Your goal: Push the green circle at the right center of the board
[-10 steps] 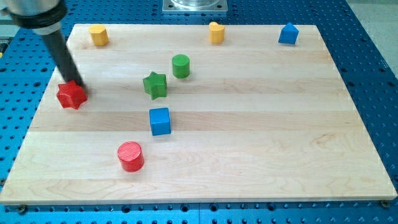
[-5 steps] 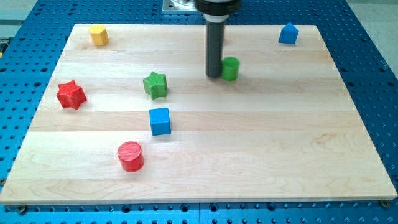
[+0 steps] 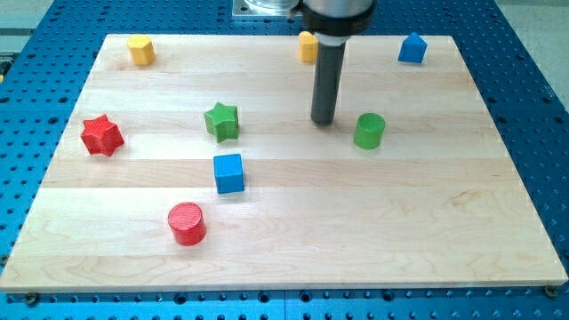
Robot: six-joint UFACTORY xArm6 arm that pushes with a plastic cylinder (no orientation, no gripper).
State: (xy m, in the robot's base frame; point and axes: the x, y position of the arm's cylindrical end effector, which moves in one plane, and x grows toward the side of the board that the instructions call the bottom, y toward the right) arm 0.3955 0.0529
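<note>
The green circle stands right of the board's middle, a little above centre height. My tip rests on the board just to its left, a small gap apart from it. The dark rod rises from the tip toward the view's top and partly hides a yellow block at the top edge.
A green star and a blue cube lie left of centre. A red star is at the left, a red cylinder at the lower left. A yellow block is top left, a blue block top right.
The green circle has been pushed from upper centre-left to the right and slightly down. My tip moved from the red star across the board, following it.
</note>
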